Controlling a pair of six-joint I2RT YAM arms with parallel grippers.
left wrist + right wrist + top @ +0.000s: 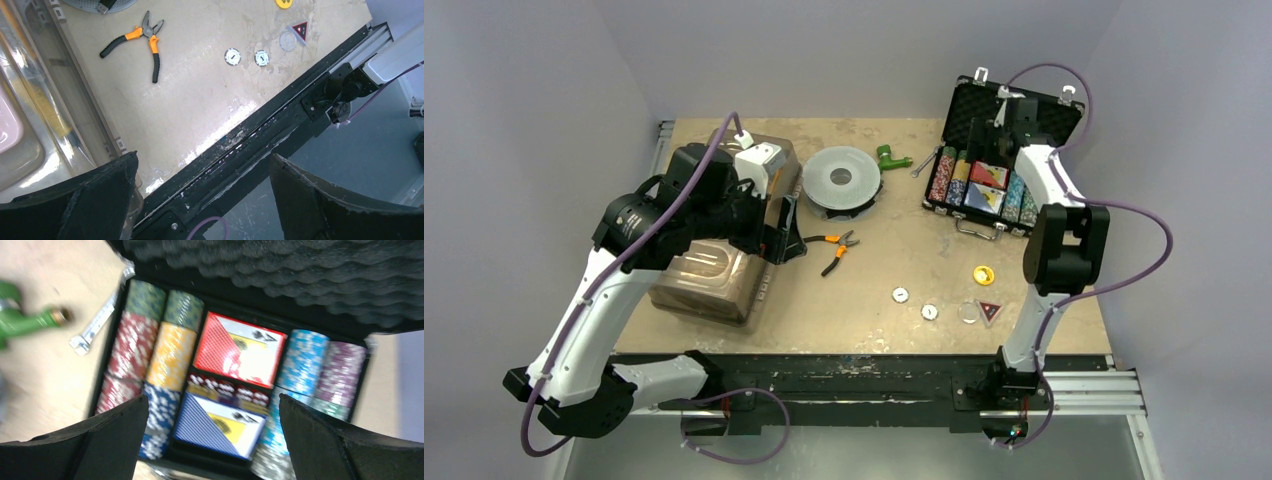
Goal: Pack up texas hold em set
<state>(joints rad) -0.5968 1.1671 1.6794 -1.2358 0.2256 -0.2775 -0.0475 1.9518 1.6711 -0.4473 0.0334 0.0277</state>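
Note:
The black briefcase point(955, 205) lies open at the back right, its foam lid point(974, 105) raised. Inside are multicoloured chip rows point(170, 355), a red card deck point(240, 347), a blue card deck point(220, 425) and a row of dice point(227, 390). My right gripper point(212, 410) is open and empty, hovering over the case point(996, 122). On the table in front lie a yellow round button point(983, 274), two white round buttons point(900, 294), a clear disc point(967, 312) and a red triangular button point(990, 310). My left gripper point(781, 228) is open and empty beside the bin, high above the middle of the table.
A large clear plastic bin point(724, 250) stands at the left under my left arm. A round grey disc spool point(842, 180), a green fitting point(889, 157) and a small wrench point(922, 166) lie at the back. Orange-handled pliers point(834, 245) lie mid-table.

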